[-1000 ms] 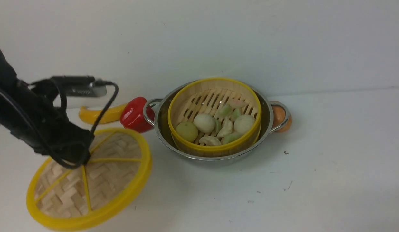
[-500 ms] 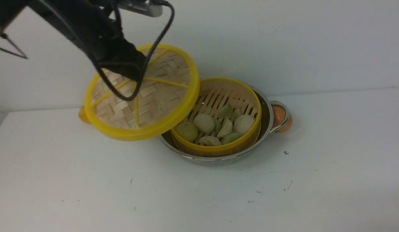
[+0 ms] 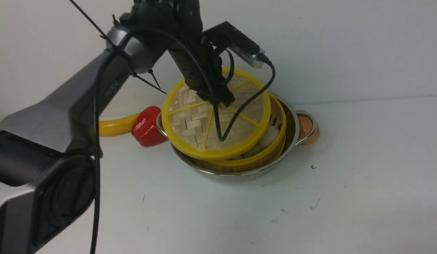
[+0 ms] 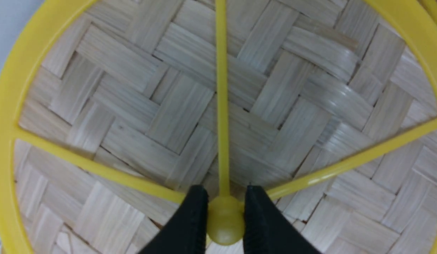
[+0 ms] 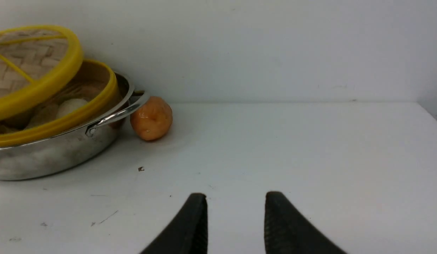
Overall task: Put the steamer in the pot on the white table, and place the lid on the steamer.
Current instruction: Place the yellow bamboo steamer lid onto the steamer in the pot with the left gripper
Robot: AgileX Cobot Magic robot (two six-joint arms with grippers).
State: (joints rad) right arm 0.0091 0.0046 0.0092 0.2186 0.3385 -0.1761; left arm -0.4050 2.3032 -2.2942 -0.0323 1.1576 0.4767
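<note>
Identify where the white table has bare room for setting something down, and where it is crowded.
Bare: the white tabletop in front of the shiny steel pot and right of the orange round fruit. Crowded: the pot's left, by the red pepper and yellow banana.

One lid [image 3: 190, 123], one steamer [image 5: 63, 122], one steel pot [image 5: 45, 158], one red pepper [image 3: 146, 127], one banana [image 3: 116, 127], one orange fruit [image 3: 306, 128], one white table [image 3: 310, 211]

Left arm [image 3: 80, 91] reaches far over centre, wrist angled down, left gripper [image 4: 224, 192] pinched on lid [image 4: 274, 88] hub. Right gripper [image 5: 236, 195] well above the table, jaws apart.
</note>
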